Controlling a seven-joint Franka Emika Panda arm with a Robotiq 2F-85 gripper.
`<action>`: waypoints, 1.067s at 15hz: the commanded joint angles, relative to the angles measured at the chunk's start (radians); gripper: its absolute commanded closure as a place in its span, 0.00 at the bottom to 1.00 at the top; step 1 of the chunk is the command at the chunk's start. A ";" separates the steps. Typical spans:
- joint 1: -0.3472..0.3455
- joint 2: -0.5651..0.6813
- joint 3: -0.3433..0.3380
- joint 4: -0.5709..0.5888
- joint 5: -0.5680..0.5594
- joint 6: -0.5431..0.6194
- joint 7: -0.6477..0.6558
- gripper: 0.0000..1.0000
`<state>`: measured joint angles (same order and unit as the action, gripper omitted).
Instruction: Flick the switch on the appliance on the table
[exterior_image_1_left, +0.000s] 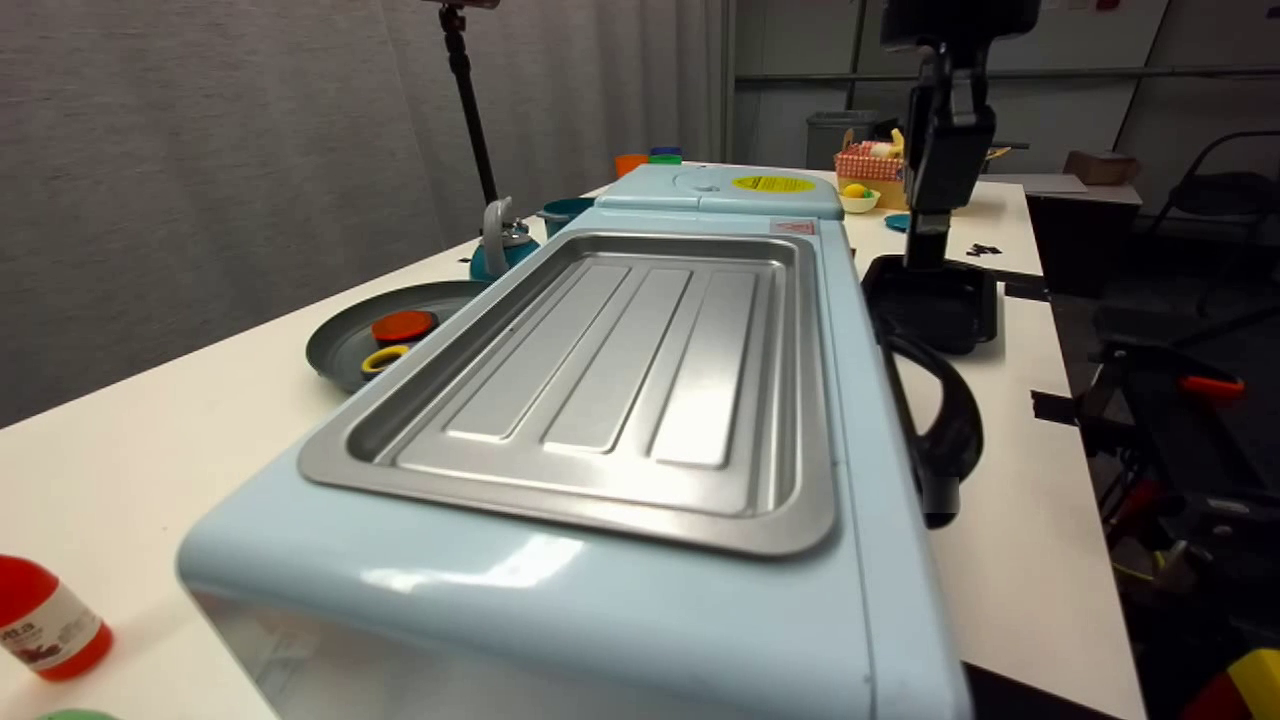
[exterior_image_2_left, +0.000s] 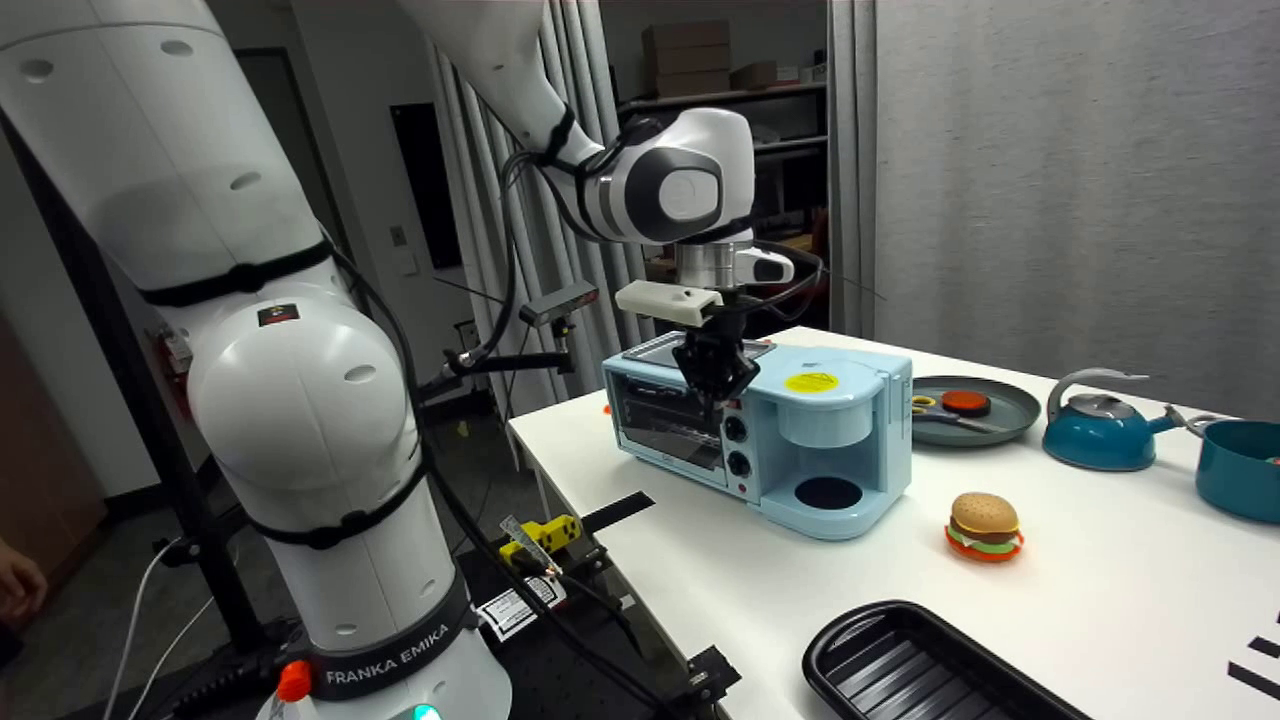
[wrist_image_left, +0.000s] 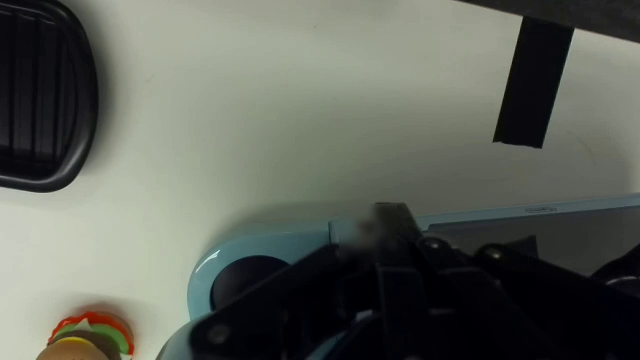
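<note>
The pale blue appliance (exterior_image_1_left: 520, 560) stands on the white table (exterior_image_1_left: 150, 430), with a ribbed silver tray (exterior_image_1_left: 600, 370) on top. In an exterior view its front (exterior_image_2_left: 836, 365) shows an upper knob (exterior_image_2_left: 735, 428), a lower knob (exterior_image_2_left: 738, 463) and a small reddish patch (exterior_image_2_left: 734, 404) above them. My gripper (exterior_image_2_left: 710, 408) points down in front of this panel, its tips beside the reddish patch; contact cannot be told. In an exterior view the gripper (exterior_image_1_left: 928, 255) is at the appliance's front side. In the wrist view the gripper (wrist_image_left: 396, 212) looks shut and empty and hides most of the panel.
A black ribbed tray (exterior_image_2_left: 850, 650) lies on the table near its front edge. A toy burger (exterior_image_2_left: 983, 525) is beside the appliance. A grey pan (exterior_image_2_left: 1022, 405), a blue kettle (exterior_image_2_left: 1105, 432) and a blue pot (exterior_image_2_left: 1240, 475) stand behind. A red bottle (exterior_image_1_left: 50, 620) is near the appliance's end.
</note>
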<state>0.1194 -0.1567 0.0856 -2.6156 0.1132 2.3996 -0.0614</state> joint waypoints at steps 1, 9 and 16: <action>-0.004 0.027 0.004 -0.005 0.003 0.059 0.036 1.00; -0.006 0.058 0.006 0.024 -0.015 0.111 0.064 1.00; 0.002 0.064 0.011 0.055 -0.001 0.094 0.072 1.00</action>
<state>0.1193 -0.1066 0.0856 -2.5823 0.1109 2.4925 -0.0157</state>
